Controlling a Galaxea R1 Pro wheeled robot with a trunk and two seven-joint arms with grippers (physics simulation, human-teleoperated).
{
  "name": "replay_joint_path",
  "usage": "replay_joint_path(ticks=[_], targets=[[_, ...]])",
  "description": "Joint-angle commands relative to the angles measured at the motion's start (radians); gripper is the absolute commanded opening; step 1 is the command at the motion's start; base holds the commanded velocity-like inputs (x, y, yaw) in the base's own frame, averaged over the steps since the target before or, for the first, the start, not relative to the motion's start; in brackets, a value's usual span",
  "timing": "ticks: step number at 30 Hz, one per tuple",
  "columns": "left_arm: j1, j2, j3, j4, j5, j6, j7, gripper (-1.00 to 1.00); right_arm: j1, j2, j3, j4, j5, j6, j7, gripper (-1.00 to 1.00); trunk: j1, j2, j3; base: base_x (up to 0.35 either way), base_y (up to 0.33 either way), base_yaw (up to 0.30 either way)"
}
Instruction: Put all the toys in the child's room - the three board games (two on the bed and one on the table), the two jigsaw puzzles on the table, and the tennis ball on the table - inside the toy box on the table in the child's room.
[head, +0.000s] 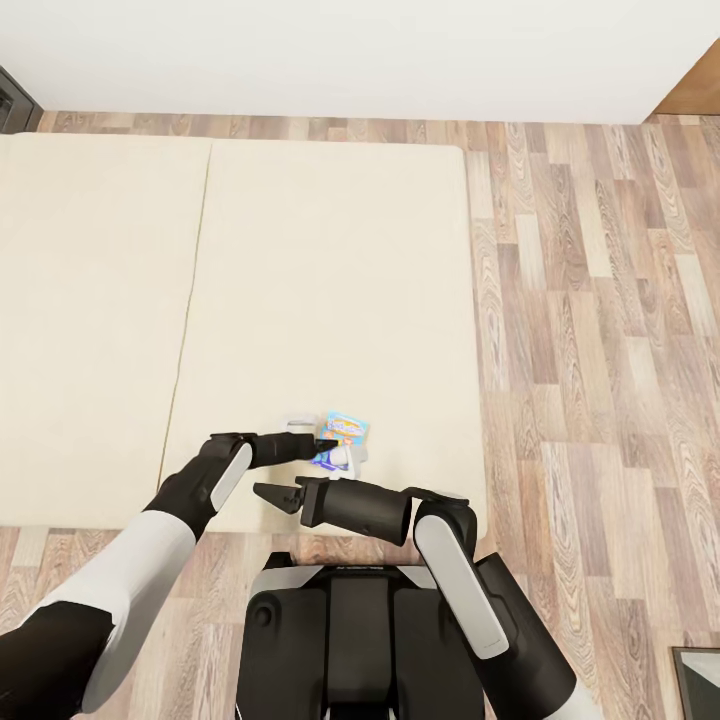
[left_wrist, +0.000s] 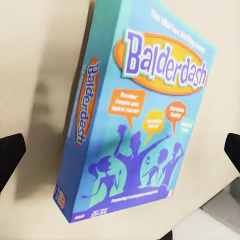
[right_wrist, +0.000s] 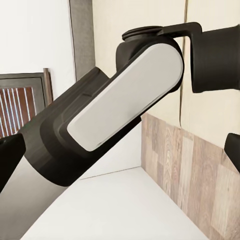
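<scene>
Blue glossy card board game (left_wrist: 140, 115) flat on beige mattress (head: 330, 270), left tool (head: 325, 447) spread wide around it, right tool (head: 272, 493) open, empty.

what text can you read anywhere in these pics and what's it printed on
"Balderdash": large on the front of the blue board game box lying on the bed.
"Balderdash": again down the box's side edge.
The line above the title, the orange speech bubbles, and the fine print along the bottom are too blurred to read.
In the head view the box's print is too small to read.
</scene>
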Motion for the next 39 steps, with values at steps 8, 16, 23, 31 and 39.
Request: replay_joint_path(ticks=[8, 16, 23, 31, 39], targets=[[-0.001, 0.003, -0.005, -0.001, 0.004, -0.009, 0.001, 1.0, 0.0, 0.001, 0.0, 0.0, 0.005, 0.003, 0.006, 1.0, 0.001, -0.002, -0.001, 0.0, 0.0, 0.0], [-0.001, 0.001, -0.009, 0.0, 0.005, -0.011, 0.001, 1.0, 0.0, 0.002, 0.002, 0.0, 0.005, 0.003, 0.006, 1.0, 0.001, -0.002, -0.001, 0.0, 0.0, 0.0], [-0.001, 0.002, -0.009, 0.0, 0.005, -0.011, 0.001, 1.0, 0.0, 0.002, 0.002, 0.0, 0.005, 0.003, 0.006, 1.0, 0.001, -0.002, -0.001, 0.0, 0.0, 0.0], [-0.001, 0.001, -0.009, 0.0, 0.005, -0.018, 0.001, 1.0, 0.0, 0.002, 0.002, 0.0, 0.005, 0.003, 0.006, 1.0, 0.001, -0.002, -0.001, 0.0, 0.0, 0.0], [-0.001, 0.0, -0.009, 0.0, 0.006, -0.022, 0.001, 1.0, 0.0, 0.002, 0.002, 0.0, 0.005, 0.003, 0.006, 1.0, 0.001, -0.002, -0.001, 0.0, -0.07, 0.0]])
